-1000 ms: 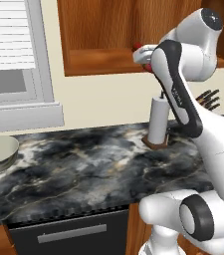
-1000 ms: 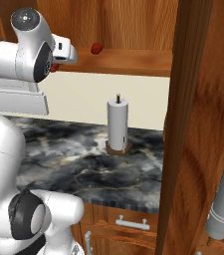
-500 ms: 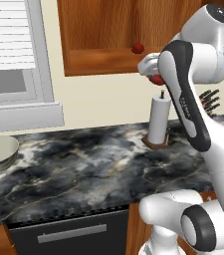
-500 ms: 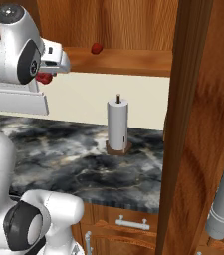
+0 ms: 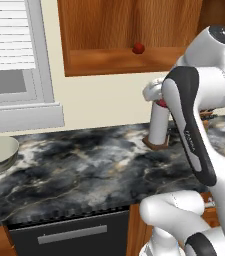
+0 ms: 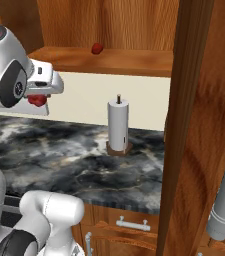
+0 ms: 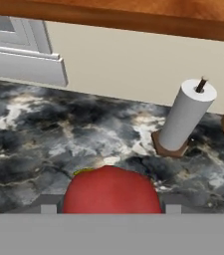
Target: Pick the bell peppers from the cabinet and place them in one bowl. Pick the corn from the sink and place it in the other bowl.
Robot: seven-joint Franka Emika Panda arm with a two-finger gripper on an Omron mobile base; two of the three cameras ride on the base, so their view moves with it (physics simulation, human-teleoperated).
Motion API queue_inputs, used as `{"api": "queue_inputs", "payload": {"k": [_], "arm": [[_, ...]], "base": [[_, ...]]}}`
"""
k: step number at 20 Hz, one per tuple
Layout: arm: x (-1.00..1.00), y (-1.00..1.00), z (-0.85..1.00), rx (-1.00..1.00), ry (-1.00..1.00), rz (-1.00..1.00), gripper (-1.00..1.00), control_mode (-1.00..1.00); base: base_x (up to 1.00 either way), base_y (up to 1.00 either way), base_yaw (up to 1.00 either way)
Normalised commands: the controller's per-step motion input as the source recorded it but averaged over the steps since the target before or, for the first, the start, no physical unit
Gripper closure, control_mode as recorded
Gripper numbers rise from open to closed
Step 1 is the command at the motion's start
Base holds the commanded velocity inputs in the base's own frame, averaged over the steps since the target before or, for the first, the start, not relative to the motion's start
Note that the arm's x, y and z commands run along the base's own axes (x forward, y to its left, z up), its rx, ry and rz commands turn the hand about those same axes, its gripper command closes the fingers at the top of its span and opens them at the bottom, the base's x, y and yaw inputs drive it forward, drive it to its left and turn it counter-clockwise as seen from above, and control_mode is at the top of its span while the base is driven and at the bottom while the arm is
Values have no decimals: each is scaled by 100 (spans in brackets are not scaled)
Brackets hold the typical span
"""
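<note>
Pepper (image 7: pixel 111 189) sits clamped between the fingers (image 6: pixel 36 99), above the counter (image 5: pixel 84 165).

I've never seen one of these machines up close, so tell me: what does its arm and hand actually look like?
The arm is built from rounded, glossy white shells joined by dark grey to black joints, with a round dark cap at the top elbow. One long link has a broad black panel bearing faint lettering. The gripper is a boxy white block with grey trim. No loose cables show.
</note>
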Motion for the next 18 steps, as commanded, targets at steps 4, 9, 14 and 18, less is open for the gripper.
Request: {"api": "queue_inputs", "payload": {"k": [4,9,14,18], "arm": [[-25,0,-63,-3,0,0,100,-100],[-10,2,-39,-1,0,0,100,-100],[-3,3,-16,-2,2,0,100,-100],[0,8,-29,-3,2,0,100,-100]], "base": [[0,0,0],[0,0,0],[0,0,0],[0,0,0]]}}
